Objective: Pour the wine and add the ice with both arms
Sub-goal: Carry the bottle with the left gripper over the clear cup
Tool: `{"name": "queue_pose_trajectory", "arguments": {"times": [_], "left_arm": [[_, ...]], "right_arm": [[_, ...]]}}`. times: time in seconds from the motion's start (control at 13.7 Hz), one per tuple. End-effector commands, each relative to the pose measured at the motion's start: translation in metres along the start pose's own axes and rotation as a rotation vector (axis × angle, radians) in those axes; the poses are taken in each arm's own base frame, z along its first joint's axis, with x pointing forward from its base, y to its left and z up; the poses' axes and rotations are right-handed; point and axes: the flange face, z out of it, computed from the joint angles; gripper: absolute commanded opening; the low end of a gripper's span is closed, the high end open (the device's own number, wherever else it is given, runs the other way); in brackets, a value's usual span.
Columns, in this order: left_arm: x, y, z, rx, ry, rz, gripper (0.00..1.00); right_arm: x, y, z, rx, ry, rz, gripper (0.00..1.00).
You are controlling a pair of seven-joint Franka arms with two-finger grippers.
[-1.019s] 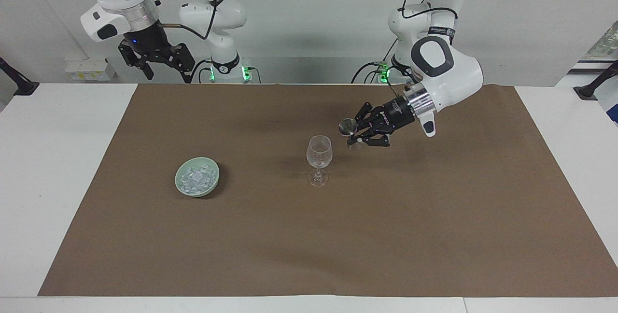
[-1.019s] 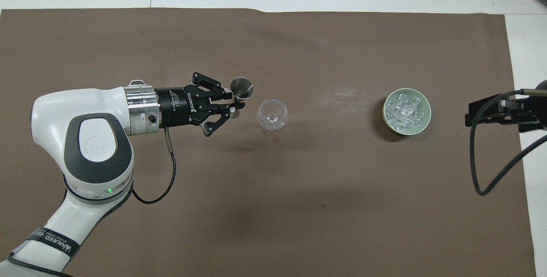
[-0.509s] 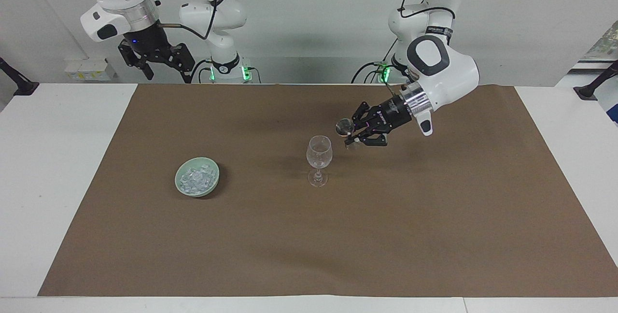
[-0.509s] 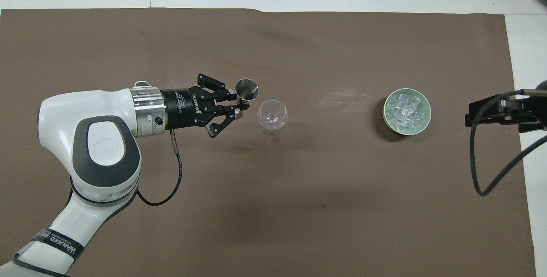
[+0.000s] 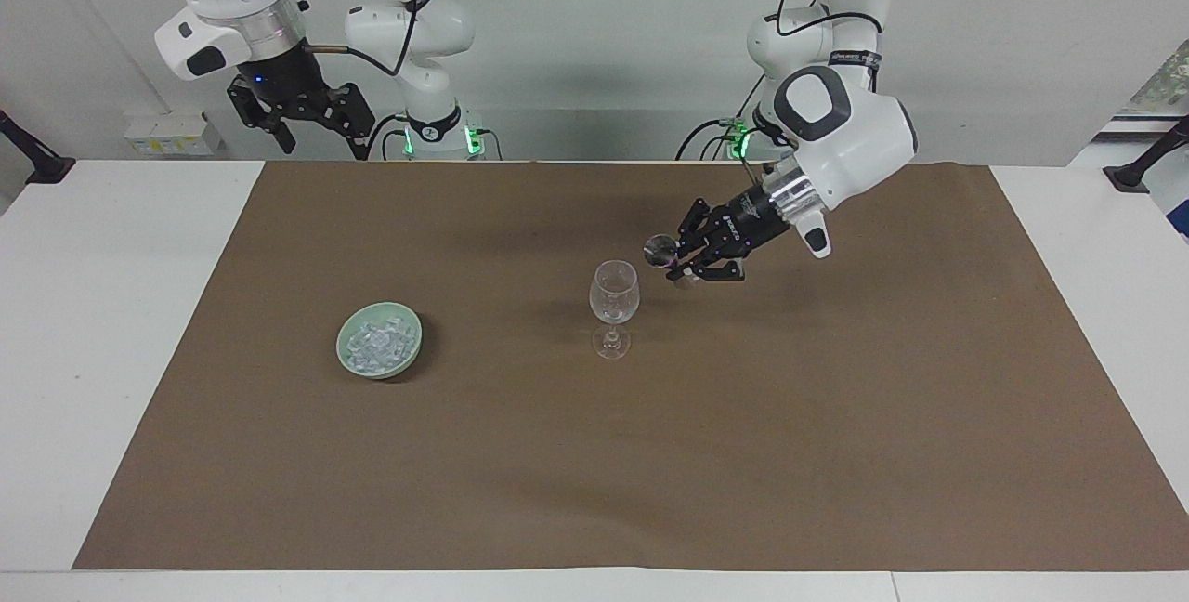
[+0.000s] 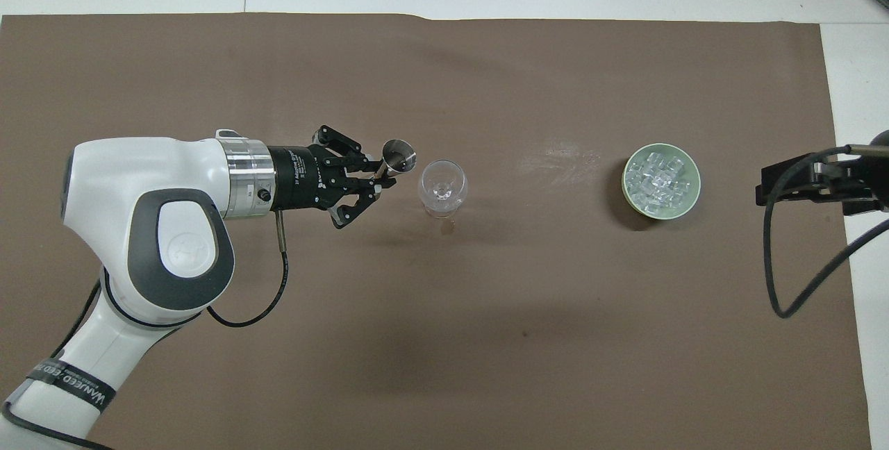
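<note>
The left gripper (image 5: 685, 269) is clamped on a small metal measuring cup (image 5: 659, 251), held just beside and slightly above the rim of the wine glass (image 5: 614, 292), tipped toward it, presumably so its contents can run into the bowl of the glass. The glass stands upright mid-mat, between the arms. The ice (image 5: 378, 344) lies heaped in a green bowl (image 5: 345, 342) toward the right arm's end of the table, well apart from the glass. The right gripper (image 5: 311, 124) waits raised near its base, jaws spread, holding nothing.
</note>
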Motion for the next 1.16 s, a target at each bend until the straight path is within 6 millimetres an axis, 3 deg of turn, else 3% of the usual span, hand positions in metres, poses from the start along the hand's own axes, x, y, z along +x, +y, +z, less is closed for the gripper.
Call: {"name": "queue_pose_trajectory", "arguments": {"times": [0.0,0.58,1.09], "left_arm": [[-0.014,0.001,-0.002,-0.025,0.03,-0.025,0.0],[-0.051,-0.017,0.023,-0.045,0.173,0.022,0.0],[-0.062,-0.021,0.032,-0.072,0.261,0.061,0.0]], "right_arm": [[-0.002,0.006,0.0,-0.007,0.017,-0.017,1.0],[-0.002,0.006,0.0,-0.007,0.017,-0.019,1.0],[-0.002,0.006,-0.001,-0.007,0.018,-0.019,1.0]]}}
